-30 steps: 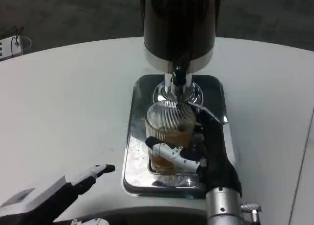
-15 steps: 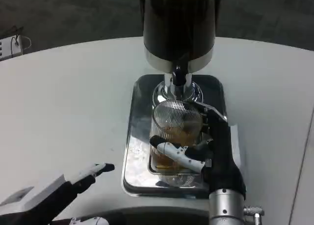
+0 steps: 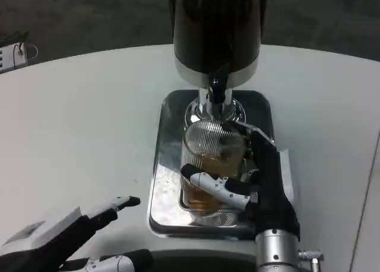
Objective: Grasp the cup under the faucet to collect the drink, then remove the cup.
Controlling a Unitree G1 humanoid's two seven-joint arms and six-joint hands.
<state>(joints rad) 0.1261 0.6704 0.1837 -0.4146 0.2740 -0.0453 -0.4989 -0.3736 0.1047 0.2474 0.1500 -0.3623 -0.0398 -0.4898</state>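
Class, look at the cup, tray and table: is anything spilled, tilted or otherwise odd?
Nothing stands out. The cup is above the tray under the faucet, held by the right hand, partly filled with amber drink; no spill shows.

Right hand (image 3: 261, 183) grips with curled fingers (image 3: 217, 186); left hand (image 3: 71, 230) hovers open.

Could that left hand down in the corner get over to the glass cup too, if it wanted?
Probably yes. The left hand hovers open above the white table, with bare tabletop between it and the cup. But the right hand already grips the cup, so only its left side is free.
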